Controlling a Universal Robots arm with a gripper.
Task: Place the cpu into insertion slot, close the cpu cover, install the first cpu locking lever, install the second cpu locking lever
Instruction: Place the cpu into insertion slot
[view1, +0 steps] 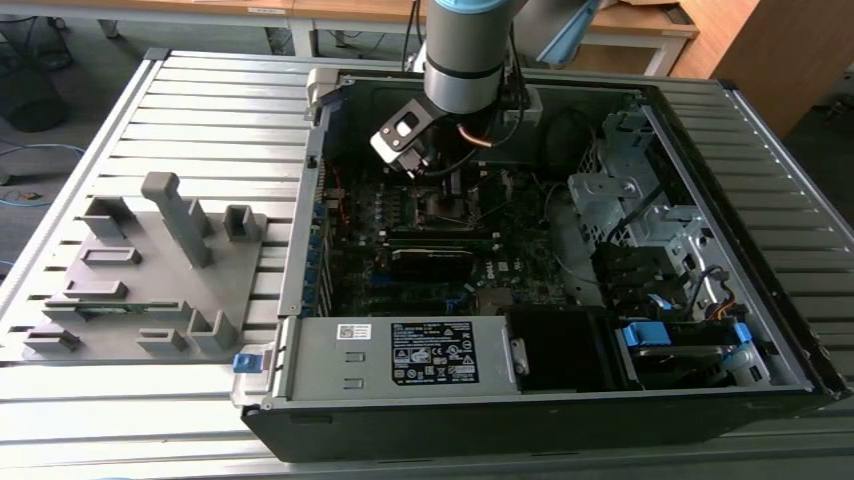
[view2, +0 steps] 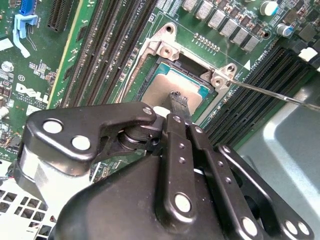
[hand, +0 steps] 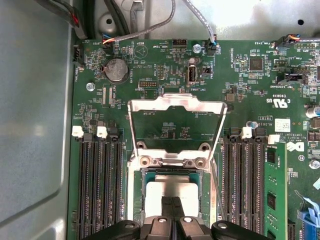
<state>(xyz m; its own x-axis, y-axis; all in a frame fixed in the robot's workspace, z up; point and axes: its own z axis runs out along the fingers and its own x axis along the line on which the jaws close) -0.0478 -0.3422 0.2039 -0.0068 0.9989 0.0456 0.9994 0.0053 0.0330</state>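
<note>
The end effector (view2: 176, 100) is drawn narrow, its two fingers (hand: 167, 212) pressed side by side with nothing between them. Their shared tip is on, or just above, the top of the cpu (view2: 164, 84); I cannot tell whether it actually touches.

The cpu lies flat directly under and just ahead of that tip. It sits inside the insertion slot (hand: 139, 200) with its edges square to the slot's rim, so I judge it already seated. It is square and has no long axis to line up with.

Just beyond the slot, on the side away from the end effector, the cpu cover (hand: 175, 103) stands open on its hinge. Green board shows through its window. The relation that matters most is therefore straight ahead: fingers, cpu, hinge and raised cover all lie on one line.

A thin metal lever (view2: 270, 92) runs out from a corner of the slot and looks free, not latched. Long black memory slots (hand: 97, 185) flank the socket on both sides, running parallel to the fingers.

In the exterior view, the arm (view1: 463, 60) drops from the upper middle of the frame into the open computer case (view1: 534, 425). The case rests on a slatted surface (view1: 200, 110), and a grey fixture tray (view1: 147, 270) lies at the exterior view's left.
</note>
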